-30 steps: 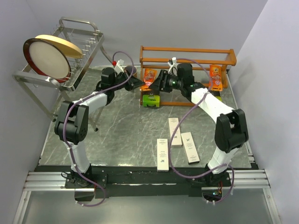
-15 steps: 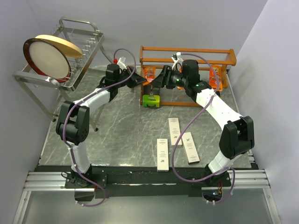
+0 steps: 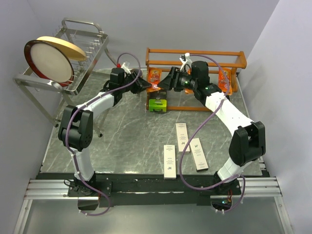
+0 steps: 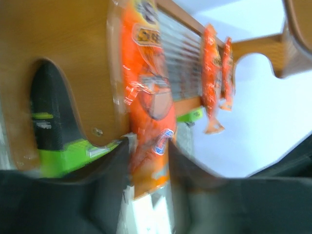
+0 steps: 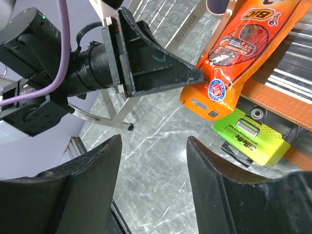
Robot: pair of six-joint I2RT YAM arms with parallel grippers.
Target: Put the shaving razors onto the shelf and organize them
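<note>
Bright, even light; the left wrist view smears the orange packet with motion blur.

Left arm reaches forward from its base and bends inward, wrist aimed to the right. Right arm rises from its base, elbow out to the right, forearm reaching back toward the centre, wrist aimed left. Left gripper and right gripper face each other tip to tip, near but apart. Right fingers stand wide apart with nothing between them. Left fingers stand somewhat apart; the blurred wrist view leaves undetermined whether they bear on anything.
</note>
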